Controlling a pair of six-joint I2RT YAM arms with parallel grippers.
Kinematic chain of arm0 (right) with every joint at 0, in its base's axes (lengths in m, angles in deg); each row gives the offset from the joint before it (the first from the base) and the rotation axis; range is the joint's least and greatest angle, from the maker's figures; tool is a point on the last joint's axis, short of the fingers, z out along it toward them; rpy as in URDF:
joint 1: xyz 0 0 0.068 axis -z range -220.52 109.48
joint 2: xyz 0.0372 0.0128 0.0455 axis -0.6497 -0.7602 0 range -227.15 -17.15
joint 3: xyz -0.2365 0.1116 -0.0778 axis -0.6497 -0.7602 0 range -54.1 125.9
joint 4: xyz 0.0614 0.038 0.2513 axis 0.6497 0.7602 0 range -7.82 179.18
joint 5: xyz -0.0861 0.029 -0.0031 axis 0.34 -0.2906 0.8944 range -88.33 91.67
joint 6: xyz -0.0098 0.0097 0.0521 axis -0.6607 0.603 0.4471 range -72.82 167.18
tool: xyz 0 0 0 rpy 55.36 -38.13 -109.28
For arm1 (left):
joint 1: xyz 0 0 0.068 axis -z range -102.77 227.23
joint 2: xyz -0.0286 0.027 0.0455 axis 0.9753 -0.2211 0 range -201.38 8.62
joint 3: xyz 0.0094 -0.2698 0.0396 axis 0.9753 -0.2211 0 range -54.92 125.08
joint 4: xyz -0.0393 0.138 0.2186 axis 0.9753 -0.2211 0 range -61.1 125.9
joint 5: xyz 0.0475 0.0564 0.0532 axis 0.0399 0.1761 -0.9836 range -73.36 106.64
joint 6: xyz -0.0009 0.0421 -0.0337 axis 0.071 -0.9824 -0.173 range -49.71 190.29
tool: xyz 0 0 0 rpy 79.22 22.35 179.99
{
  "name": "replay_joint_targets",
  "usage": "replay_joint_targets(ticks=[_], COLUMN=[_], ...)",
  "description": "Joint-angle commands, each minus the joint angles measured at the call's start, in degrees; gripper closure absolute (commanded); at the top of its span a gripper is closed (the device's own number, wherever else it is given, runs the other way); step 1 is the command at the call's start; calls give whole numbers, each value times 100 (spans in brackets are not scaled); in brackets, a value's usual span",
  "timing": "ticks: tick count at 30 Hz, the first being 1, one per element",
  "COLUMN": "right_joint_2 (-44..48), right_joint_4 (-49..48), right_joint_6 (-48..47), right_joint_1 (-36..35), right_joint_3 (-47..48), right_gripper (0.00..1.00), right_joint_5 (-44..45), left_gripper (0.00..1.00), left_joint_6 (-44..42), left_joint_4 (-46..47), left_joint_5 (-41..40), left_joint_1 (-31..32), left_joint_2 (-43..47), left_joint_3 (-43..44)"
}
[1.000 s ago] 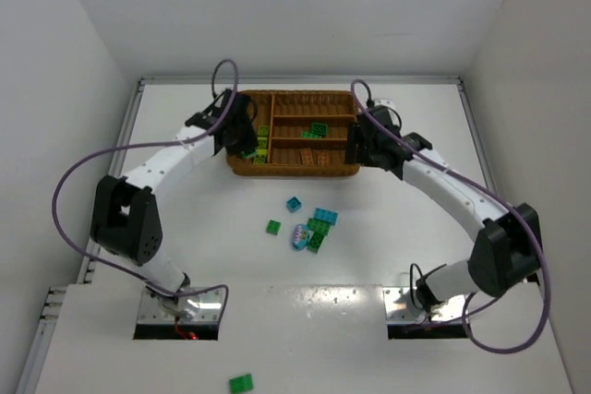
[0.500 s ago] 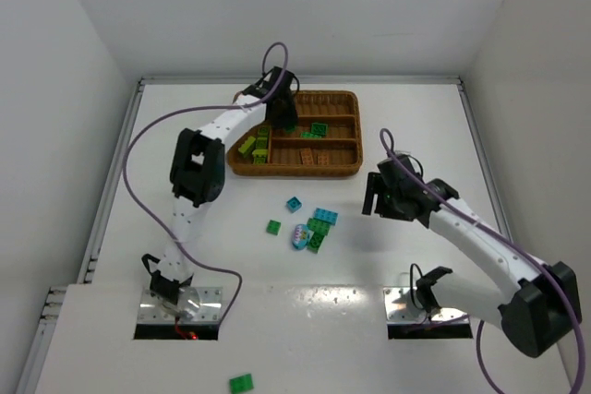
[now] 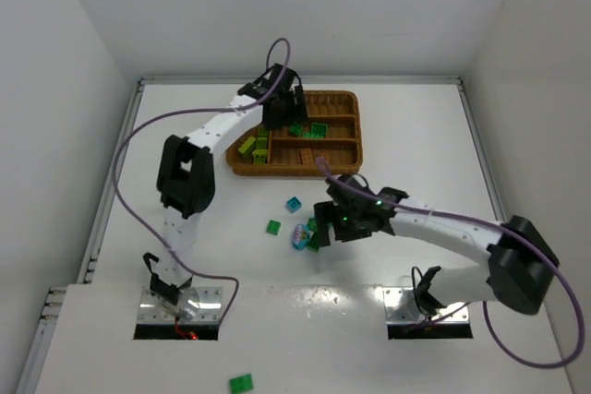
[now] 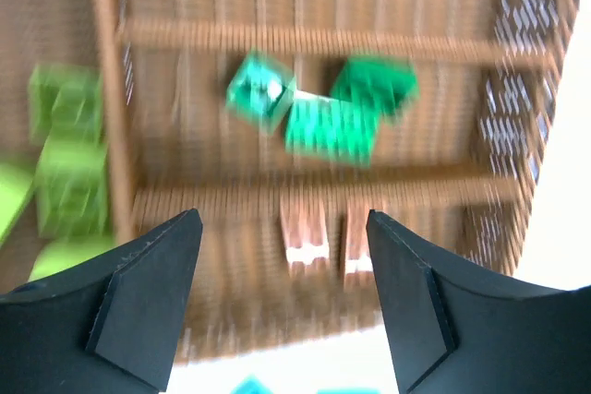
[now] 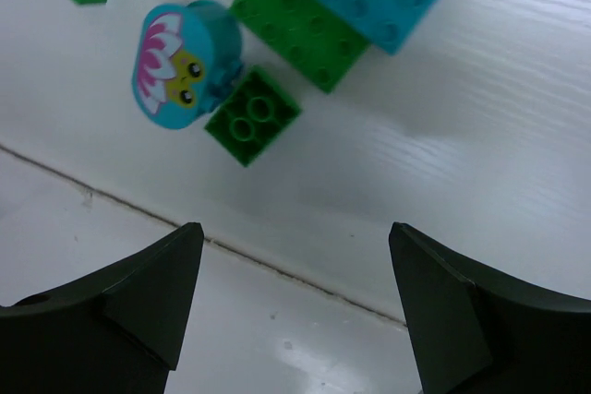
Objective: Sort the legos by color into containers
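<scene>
Fingers on the left arm (image 4: 138,292) are hanging open and empty over green legos (image 4: 332,126) lying in a long section of the wicker tray (image 4: 526,62); right fingers (image 5: 138,306) are hovering open above loose legos (image 5: 309,20) on the worktop (image 5: 480,191), likely choosing one.

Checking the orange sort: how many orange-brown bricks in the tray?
2. One orange-brown brick and a second lie side by side in the tray's nearest long section; others may be hidden.
</scene>
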Motion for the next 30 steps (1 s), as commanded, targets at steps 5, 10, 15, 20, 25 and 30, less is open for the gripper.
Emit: replay_joint_targets(ticks=[5, 10, 15, 20, 25, 30], right_joint_2=[-1128, -1611, -2113, -2385, -2167, -1718], right_joint_4=[-452, -786, -1076, -1147, -830, -646], right_joint_6=[163, 216, 101, 171, 531, 611], right_joint_1=[-619, -619, -619, -733, -672, -619], right_joint_3=[561, 561, 693, 746, 553, 184], right_gripper=[18, 20, 21, 25, 33, 37], right_joint_5=[312, 410, 296, 593, 1393, 1728], left_gripper=[22, 22, 22, 22, 22, 22], left_joint_6=[-222, -283, -231, -169, 15, 77], left_joint_4=[-27, -27, 25, 25, 25, 219], left_joint_5=[-184, -254, -324, -377, -492, -360], left_joint_1=[29, -85, -85, 28, 222, 521], left_joint_2=[2509, 3496, 3972, 4243, 4420, 4420], left_joint_3=[-1819, -2874, -3613, -4271, -5089, -5767])
